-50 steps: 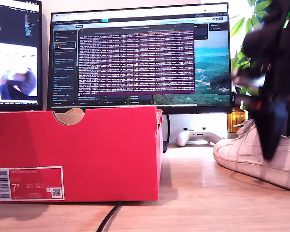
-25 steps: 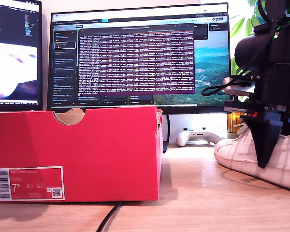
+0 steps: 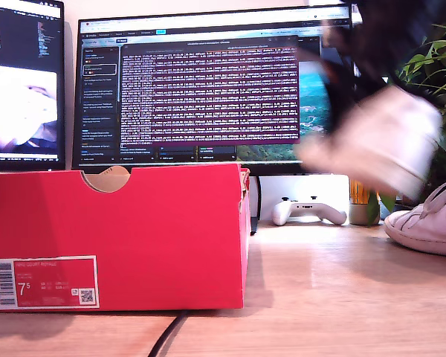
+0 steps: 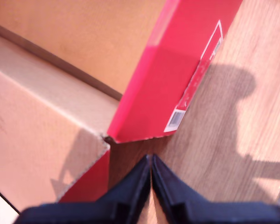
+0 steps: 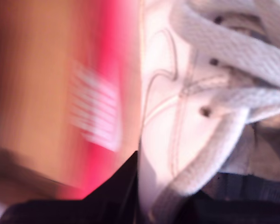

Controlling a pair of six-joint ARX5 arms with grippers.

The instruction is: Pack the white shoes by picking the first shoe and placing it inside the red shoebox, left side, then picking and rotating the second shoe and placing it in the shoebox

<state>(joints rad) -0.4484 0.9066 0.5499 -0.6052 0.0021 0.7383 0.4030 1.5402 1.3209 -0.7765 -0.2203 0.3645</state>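
Since the earlier frame, my second gripper (image 5: pixel 135 186) has lifted one white shoe (image 3: pixel 379 141) off the desk (image 3: pixel 320 297); it hangs blurred at the exterior view's upper right, jaws clamped on it. The red shoebox (image 3: pixel 119 238) stands at that view's left. The other white shoe (image 3: pixel 427 219) rests at its right edge. My first gripper (image 4: pixel 151 170), jaws closed and empty, hovers beside the shoebox corner.

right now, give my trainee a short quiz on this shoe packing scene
1. True or false: both white shoes lie on the desk.
2. Which gripper holds the lifted shoe?
A. my first gripper
B. my second gripper
3. Fill in: the other shoe rests at the exterior view's ____ edge, apart from the red shoebox.

Key: 1 false; 2 B; 3 right.
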